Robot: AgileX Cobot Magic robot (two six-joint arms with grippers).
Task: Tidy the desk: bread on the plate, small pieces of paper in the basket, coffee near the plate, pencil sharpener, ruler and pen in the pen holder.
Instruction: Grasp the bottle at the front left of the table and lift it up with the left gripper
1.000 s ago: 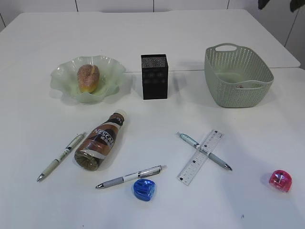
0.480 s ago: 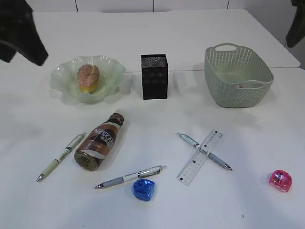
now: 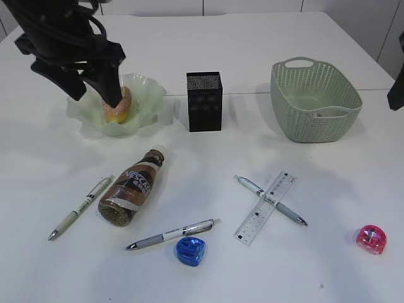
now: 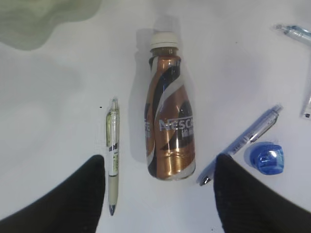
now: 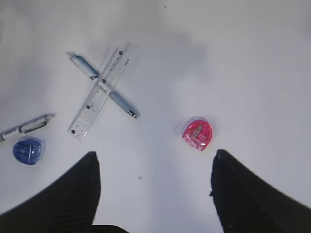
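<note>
Looking down from our left gripper [image 4: 158,194], we see its fingers wide apart with nothing between them, up above the coffee bottle [image 4: 169,131]. The bottle lies on its side between two pens, so open fingers could fit around it. Our right gripper [image 5: 155,194] is wide apart and empty too, above the pink pencil sharpener [image 5: 197,133]. The bread [image 3: 117,104] already sits on the green plate [image 3: 148,95]. The ruler [image 3: 266,207] lies crossed over a pen [image 3: 271,201], far from the black pen holder [image 3: 204,101]. The blue pencil sharpener [image 3: 190,250] waits near the front.
</note>
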